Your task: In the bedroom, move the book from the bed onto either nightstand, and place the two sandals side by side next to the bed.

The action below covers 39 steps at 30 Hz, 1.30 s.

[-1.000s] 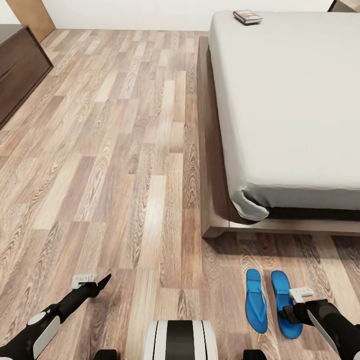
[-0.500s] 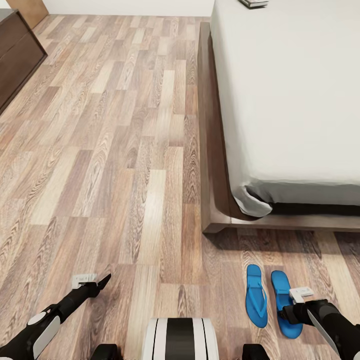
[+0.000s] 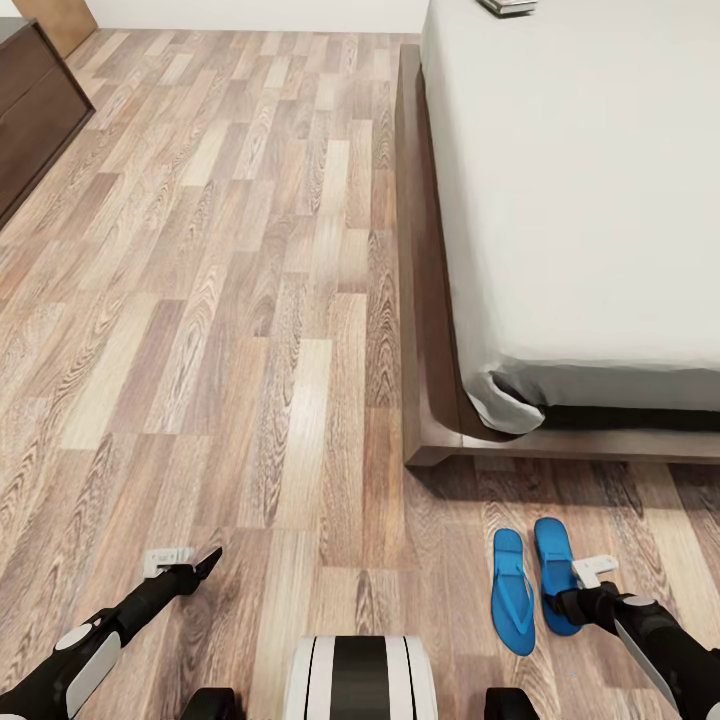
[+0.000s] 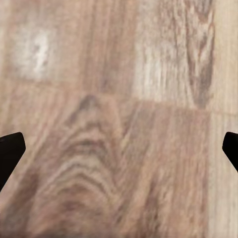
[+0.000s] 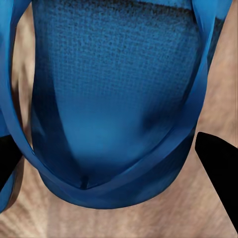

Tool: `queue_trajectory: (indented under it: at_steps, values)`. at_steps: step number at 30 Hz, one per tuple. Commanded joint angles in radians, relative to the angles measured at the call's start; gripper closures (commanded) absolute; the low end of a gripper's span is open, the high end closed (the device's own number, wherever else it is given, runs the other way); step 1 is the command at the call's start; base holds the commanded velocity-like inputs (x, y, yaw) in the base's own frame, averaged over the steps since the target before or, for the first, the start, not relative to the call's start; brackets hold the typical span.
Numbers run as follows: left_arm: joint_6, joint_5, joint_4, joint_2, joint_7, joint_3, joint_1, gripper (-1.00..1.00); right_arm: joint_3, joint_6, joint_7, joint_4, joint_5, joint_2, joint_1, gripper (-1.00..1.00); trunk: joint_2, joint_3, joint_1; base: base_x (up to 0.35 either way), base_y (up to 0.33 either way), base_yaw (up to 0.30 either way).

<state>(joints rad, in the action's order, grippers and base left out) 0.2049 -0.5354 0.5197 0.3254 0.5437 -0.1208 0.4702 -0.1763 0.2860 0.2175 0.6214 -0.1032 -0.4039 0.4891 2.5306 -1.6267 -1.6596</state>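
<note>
Blue sandals are lying side by side on the floor (image 3: 250, 300) just off the foot corner of the bed (image 3: 420, 330). The right sandal (image 3: 553, 570) is sitting directly under the right tool (image 3: 572, 600), whose two fingertips are showing spread to either side of the blue strap in the right wrist view; the jaws are closed on the sandal's sole and are gripping it. The left sandal (image 3: 512, 590) is lying just beside that tool, toward the robot's middle, nearly touching its partner.

The left tool (image 3: 205, 562) is hanging over bare planks, well apart from the sandals. Its fingertips are showing at the two outer edges of the left wrist view, so it is standing open and holding nothing.

The book (image 3: 508, 6) is resting on the mattress at the far end of the bed, well beyond both tools.

Progress judgement: the sandal pairing is appearing near complete or under final adjustment. The book transfer to a nightstand is not yet done.
</note>
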Motion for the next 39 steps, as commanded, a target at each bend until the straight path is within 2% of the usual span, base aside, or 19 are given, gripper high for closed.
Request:
queue_trajectory:
  at_steps: [1,24,30,36,39]
  values:
    - [0.007,-0.008,-0.001,0.002,-0.001,-0.008,0.001,-1.00,-0.005,0.005,-0.002,0.001,-0.010,-0.001,0.000,1.00,0.000,-0.001,0.000,0.000,0.000,0.000]
    - [0.007,-0.008,-0.001,0.001,-0.002,-0.008,0.001,-1.00,-0.005,0.023,-0.004,0.001,-0.009,-0.003,0.000,1.00,0.000,-0.001,0.000,0.000,0.000,0.000]
    - [0.007,-0.008,-0.001,0.001,-0.002,-0.008,0.001,-1.00,-0.006,0.150,-0.010,0.001,-0.009,-0.001,0.000,1.00,0.000,-0.001,0.000,0.000,0.000,0.000]
    - [0.007,-0.008,-0.001,0.001,-0.002,-0.008,0.001,-1.00,-0.006,0.166,-0.010,0.001,-0.009,-0.001,0.000,1.00,0.000,-0.001,0.000,0.000,0.000,0.000]
    - [0.007,-0.008,-0.001,0.002,-0.002,-0.008,0.001,-1.00,-0.006,0.166,-0.010,0.001,-0.009,-0.001,0.000,1.00,0.001,-0.012,-0.001,0.000,0.000,0.000]
